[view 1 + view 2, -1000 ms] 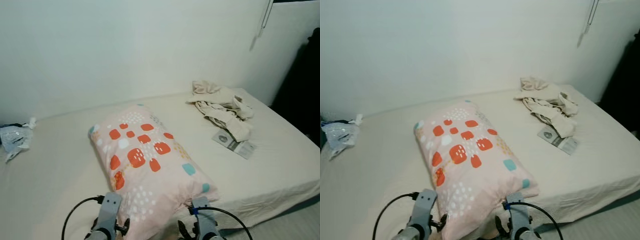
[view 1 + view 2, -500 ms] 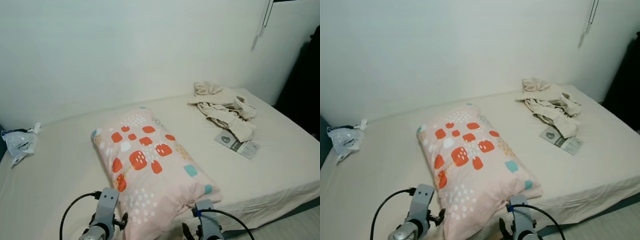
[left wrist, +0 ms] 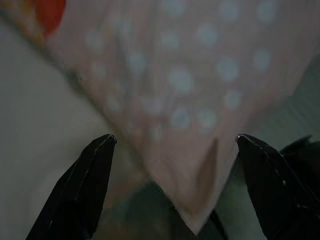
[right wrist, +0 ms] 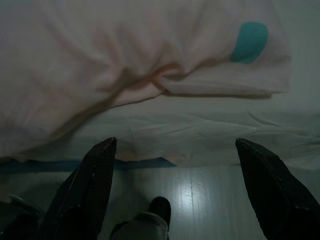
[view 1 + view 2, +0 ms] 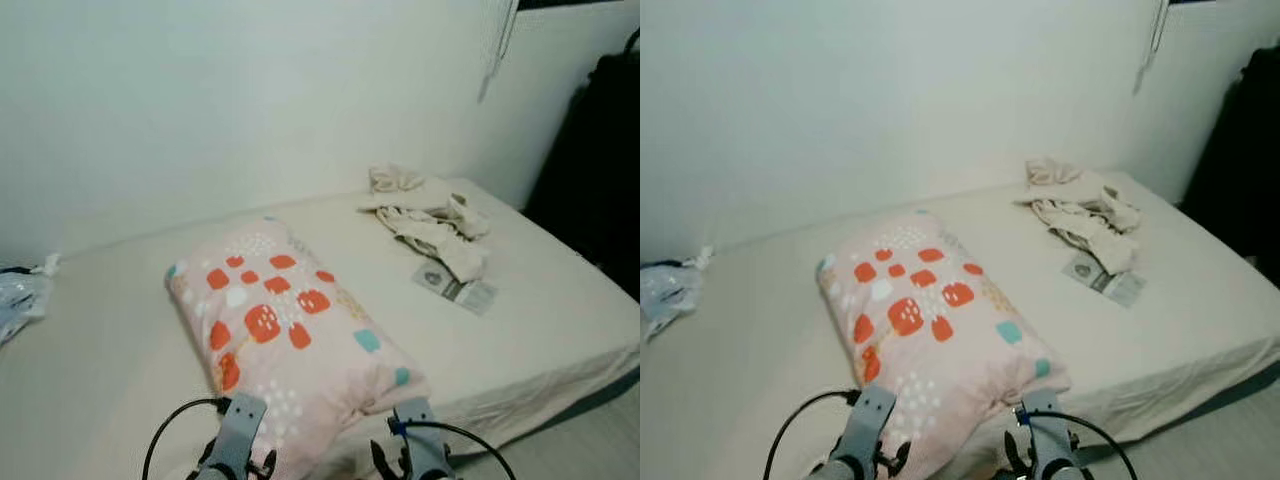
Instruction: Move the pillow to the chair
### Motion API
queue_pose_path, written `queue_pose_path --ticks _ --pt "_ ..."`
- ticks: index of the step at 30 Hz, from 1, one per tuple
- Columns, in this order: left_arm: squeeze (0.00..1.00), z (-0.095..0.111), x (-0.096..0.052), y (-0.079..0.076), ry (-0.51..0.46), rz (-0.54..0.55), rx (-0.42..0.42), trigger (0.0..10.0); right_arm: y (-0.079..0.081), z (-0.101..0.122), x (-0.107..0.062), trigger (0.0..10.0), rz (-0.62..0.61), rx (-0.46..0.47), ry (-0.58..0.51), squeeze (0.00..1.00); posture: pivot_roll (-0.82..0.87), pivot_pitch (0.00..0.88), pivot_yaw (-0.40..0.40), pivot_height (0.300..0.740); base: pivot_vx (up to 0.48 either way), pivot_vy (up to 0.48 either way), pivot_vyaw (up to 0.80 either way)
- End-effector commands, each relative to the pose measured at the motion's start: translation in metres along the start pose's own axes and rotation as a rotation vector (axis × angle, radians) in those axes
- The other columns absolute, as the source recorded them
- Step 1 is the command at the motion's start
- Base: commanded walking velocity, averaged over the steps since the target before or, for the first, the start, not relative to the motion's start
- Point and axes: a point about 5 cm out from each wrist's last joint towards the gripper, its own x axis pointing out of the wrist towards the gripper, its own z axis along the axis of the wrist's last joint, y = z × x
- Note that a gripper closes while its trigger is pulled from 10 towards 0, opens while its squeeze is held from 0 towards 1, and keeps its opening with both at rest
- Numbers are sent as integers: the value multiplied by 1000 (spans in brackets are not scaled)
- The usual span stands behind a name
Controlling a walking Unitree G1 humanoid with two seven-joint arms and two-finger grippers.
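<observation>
From the left eye view we see the pillow [image 5: 283, 337] lying slantwise on the bed [image 5: 560, 330], its near corner hanging over the bed's near edge; open sheet lies on both sides, crumpled clothes [image 5: 428, 217] far right. The right eye view shows both arms low, flanking that corner. In the left wrist view our left gripper [image 3: 172, 145] is spread wide — the pillow corner hangs between its fingers, ungrasped. In the right wrist view our right gripper [image 4: 175, 150] is wide open, empty, just short of the pillow's edge, floor [image 4: 210, 195] below.
</observation>
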Motion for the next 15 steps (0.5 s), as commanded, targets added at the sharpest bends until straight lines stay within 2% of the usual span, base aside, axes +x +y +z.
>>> queue_pose_path --ticks 1,3,4,5,7,10,11,12,13,15 --pt "0 -2 -4 11 -12 34 -4 10000 9 -1 1 10000 22 15 4 0 -65 6 -1 740 0 0 0" --pt "0 3 -4 17 -29 38 48 10000 15 2 4 10000 54 6 4 0 -56 14 0 740 0 0 0" --pt "0 3 -4 17 -29 38 48 10000 15 2 4 10000 54 6 4 0 -56 14 0 740 0 0 0" --pt "0 6 -4 22 -52 34 62 10000 18 4 5 10000 64 13 3 0 -44 66 1 740 0 0 0" --pt "0 11 -6 36 -70 82 54 10000 22 8 7 10000 99 -26 -14 0 -9 53 -8 740 0 0 0" --pt "0 19 -5 46 -100 145 44 10000 17 16 8 10000 93 -77 -53 0 -21 103 -9 740 0 0 0" --pt "0 19 -5 46 -100 145 44 10000 17 16 8 10000 93 -77 -53 0 -21 103 -9 740 0 0 0" --pt "0 22 -4 49 -112 166 -1 10000 12 24 8 10000 50 -52 -107 0 -40 82 -8 740 0 0 0" --pt "0 24 -3 49 -111 162 -13 10000 10 28 9 10000 26 -18 -125 0 -46 73 4 740 0 0 0" --pt "0 30 0 46 -116 146 -12 10000 8 35 10 10000 10 11 -161 0 -50 66 25 740 0 0 0"
